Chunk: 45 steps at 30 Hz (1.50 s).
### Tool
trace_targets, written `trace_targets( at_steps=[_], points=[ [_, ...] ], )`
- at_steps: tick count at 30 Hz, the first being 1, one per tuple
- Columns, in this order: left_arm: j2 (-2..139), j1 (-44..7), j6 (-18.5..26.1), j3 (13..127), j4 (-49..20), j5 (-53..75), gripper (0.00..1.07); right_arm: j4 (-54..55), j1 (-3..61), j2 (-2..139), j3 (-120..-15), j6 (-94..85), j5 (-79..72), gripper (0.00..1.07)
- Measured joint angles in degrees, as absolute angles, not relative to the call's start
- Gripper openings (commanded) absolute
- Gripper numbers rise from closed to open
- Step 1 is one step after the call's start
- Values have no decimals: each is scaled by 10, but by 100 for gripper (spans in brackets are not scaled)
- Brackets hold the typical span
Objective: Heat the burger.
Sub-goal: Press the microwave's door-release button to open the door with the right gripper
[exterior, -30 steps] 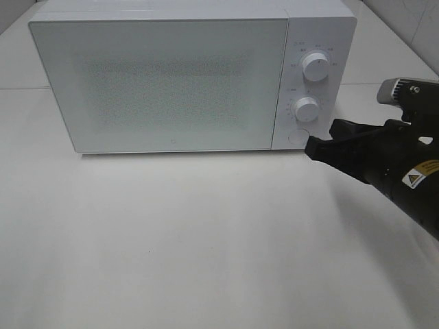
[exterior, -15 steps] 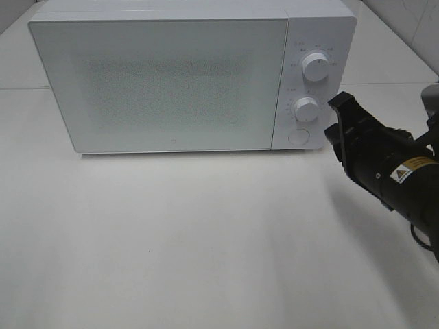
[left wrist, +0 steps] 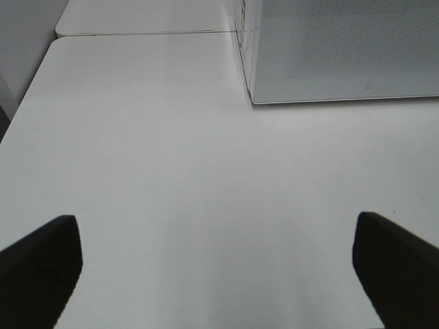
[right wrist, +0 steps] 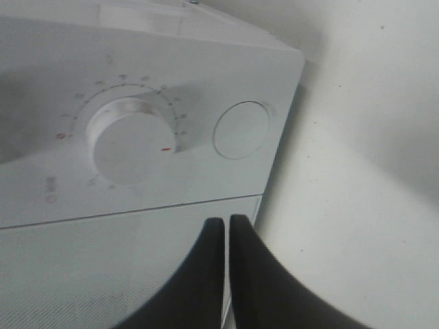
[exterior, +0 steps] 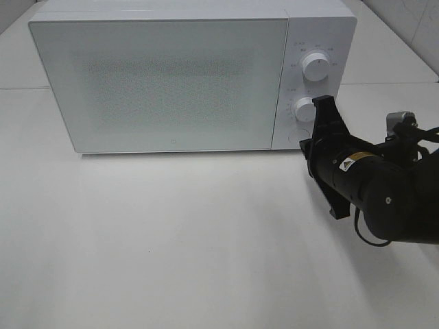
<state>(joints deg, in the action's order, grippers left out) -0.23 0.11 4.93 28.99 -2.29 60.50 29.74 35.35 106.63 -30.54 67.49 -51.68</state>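
Microwave [exterior: 171, 75] door shut; burger not in sight, maybe inside, can't tell. R gripper [right wrist: 223, 226] pinched closed, empty, tips near lower knob [right wrist: 130, 147] & round btn [right wrist: 240, 130]. L gripper [left wrist: 216, 229] spread wide, empty. Heating prob. not started.

One counter [exterior: 171, 240], one appliance, two claws.
One microwave [exterior: 164, 75]; two dials, the first dial [exterior: 315, 67] at twelve o'clock of the second dial [exterior: 306, 109]; one round button [right wrist: 240, 130]; one left claw [left wrist: 214, 229], one right claw [right wrist: 227, 221].

White microwave [exterior: 339, 41] with grey speckled door [exterior: 164, 75], black pincer [right wrist: 225, 221], white table [exterior: 171, 240].
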Motion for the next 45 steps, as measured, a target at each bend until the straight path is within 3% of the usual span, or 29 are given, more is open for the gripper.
trace_targets(
  at_steps=[19,45],
  points=[
    [-2,1,49,290,-23,605,105,346,354,1164,-388,734,-505,0],
    [-2,1,49,290,-23,605,105,335,312,1181,-429,713,-508,0]
  ],
)
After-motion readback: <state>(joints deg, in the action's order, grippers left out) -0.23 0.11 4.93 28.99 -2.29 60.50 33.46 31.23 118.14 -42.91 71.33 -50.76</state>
